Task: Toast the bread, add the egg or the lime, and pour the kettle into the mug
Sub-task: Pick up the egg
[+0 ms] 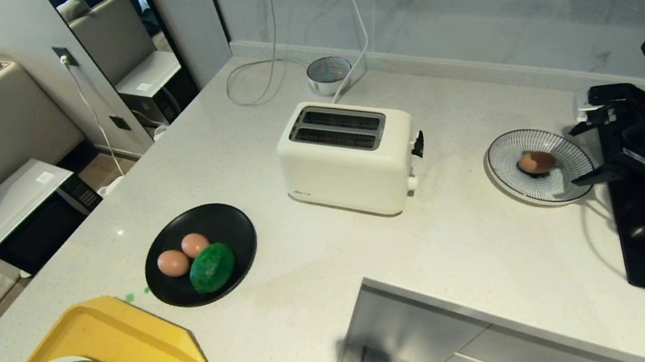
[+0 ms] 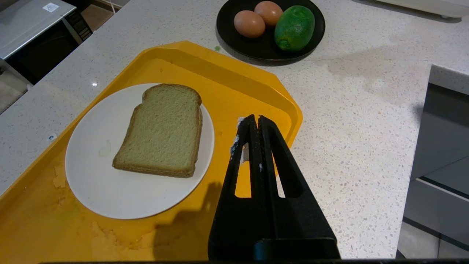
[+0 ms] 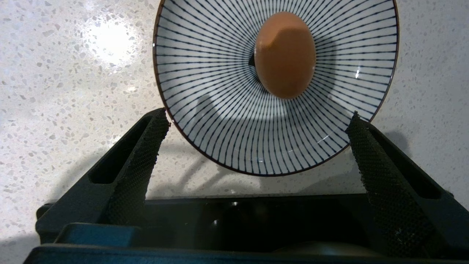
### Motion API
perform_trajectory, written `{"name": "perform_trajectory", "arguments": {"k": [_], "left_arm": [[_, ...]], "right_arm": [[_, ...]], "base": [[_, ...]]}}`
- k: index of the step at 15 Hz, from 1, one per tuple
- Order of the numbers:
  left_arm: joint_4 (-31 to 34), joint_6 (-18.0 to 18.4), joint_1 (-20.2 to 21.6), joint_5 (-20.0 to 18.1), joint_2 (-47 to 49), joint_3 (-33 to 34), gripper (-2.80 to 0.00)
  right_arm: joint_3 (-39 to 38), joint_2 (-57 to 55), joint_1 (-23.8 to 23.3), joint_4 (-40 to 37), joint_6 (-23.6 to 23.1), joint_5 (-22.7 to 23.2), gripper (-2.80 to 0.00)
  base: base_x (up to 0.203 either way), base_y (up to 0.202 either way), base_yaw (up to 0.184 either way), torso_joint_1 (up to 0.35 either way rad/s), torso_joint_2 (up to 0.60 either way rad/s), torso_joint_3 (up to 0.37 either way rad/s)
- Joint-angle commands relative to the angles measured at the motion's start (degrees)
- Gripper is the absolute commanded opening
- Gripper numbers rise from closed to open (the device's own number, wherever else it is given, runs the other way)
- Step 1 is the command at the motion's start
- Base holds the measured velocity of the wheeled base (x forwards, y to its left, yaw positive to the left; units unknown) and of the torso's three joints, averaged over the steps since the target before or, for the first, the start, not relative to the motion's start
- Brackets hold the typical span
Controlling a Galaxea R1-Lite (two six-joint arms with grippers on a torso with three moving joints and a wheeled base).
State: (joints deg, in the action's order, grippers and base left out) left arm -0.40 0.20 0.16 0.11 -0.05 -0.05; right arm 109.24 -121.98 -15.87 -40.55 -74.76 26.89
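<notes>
Speckled white stone table (image 1: 476, 260), marble wall behind | we count three eggs: one egg (image 1: 537, 162) in the striped bowl (image 1: 508, 161), two beside one lime (image 1: 212, 267) on the black plate (image 1: 234, 223) | one bread (image 2: 161, 130) slice on our white plate (image 2: 110, 190) | right gripper (image 3: 256, 126) fingers spread beside bowl | left gripper (image 2: 253, 126) fingers pressed together

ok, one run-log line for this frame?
right hand: open, above striped dish | egg: in dish | left hand: shut, over yellow tray | bread: on white plate

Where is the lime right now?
In the head view the lime lies left of centre on the black plate, touching two eggs, left of the toaster.
</notes>
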Motion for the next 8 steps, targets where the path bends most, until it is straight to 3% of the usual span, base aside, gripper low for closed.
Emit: {"name": "perform_trajectory", "arguments": {"k": [1, 8], "left_arm": [[0.0, 0.0, 0.0, 0.1, 0.0, 0.0, -2.80], [0.0, -0.1, 0.0, 0.1, 0.0, 0.0, -2.80]], "right_arm": [[3.2, -3.0, 0.1, -0.2, -1.2, 0.2, 0.00], [4.4, -6.4, 1.9, 0.9, -4.0, 1.0, 0.00]], "base": [[0.000, 0.000, 0.000, 0.000, 0.00, 0.000], [0.000, 0.000, 0.000, 0.000, 0.00, 0.000]]}}
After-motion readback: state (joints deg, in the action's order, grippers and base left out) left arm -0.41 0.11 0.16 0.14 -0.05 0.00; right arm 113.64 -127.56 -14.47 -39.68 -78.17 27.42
